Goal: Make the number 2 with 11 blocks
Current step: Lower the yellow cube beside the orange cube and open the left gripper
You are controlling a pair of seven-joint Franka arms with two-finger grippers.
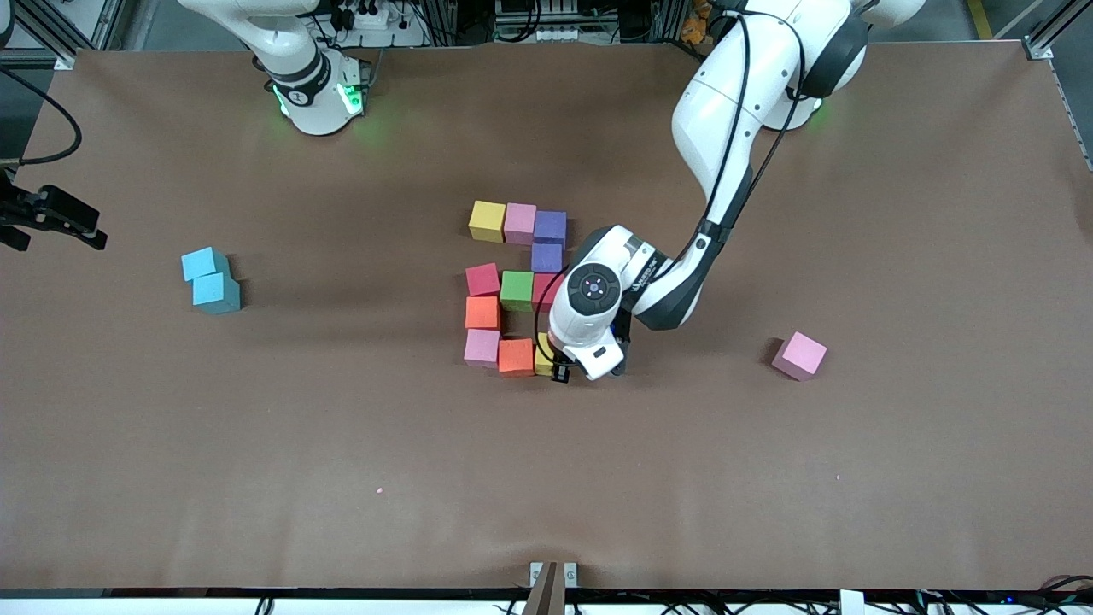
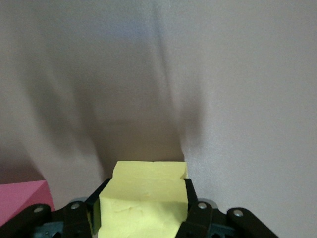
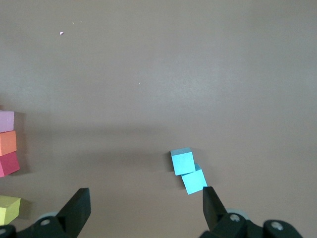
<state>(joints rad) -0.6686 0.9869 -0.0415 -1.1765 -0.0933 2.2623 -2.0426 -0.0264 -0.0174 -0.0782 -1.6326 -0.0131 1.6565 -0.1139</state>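
The left gripper is at the near corner of the number 2, at table level, its fingers clamped on a yellow block. In the front view only a sliver of this yellow block shows beside the gripper body, touching the orange block of the near row. A pink block completes that row at the right arm's end.

Farther from the front camera, the figure continues with a second orange block, then a middle row of red, green and a partly hidden red block. A purple block stands next, and the farthest row reads yellow, pink, purple.

A spare pink cube lies well apart, toward the left arm's end of the table. Two cyan cubes touch each other toward the right arm's end.

The right gripper waits above the table with its fingers spread wide and nothing between them.
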